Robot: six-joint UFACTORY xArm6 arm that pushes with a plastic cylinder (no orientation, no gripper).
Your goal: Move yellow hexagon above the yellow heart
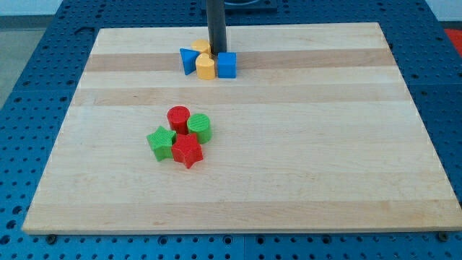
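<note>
Broadly, the wooden surface [303, 180] fills the view, a pale board lying on a blue perforated bench [22, 108]. No hand exists on this arm; it ends in a dark rod, so nothing is clenched or released, and my tip [216, 51] simply rests at the board's height near the top edge, a little left of the middle.

Two clusters sit well apart. Near the surface's centre, toward the left, lie a red cylinder [178, 117], a green cylinder [200, 127], a green star [162, 141] and a red star [187, 151], packed so they touch.

Up by the top edge is the smaller group: a blue triangular block [189, 61], a blue cube [227, 64], the yellow heart [206, 67] between them, and the yellow hexagon [201, 47] just behind the heart, partly hidden by it and by the rod. My tip stands just beside the hexagon, on its right, and appears to touch it, though I cannot be sure.

I judge the hexagon light, stiff and fairly slick on the smooth wood, so it should slide at a gentle nudge and may spin if struck off-centre. Pressing squarely on a flat side, through its middle, looks safest. It already seems to lie nearly above the heart, so only a small correction appears needed.
</note>
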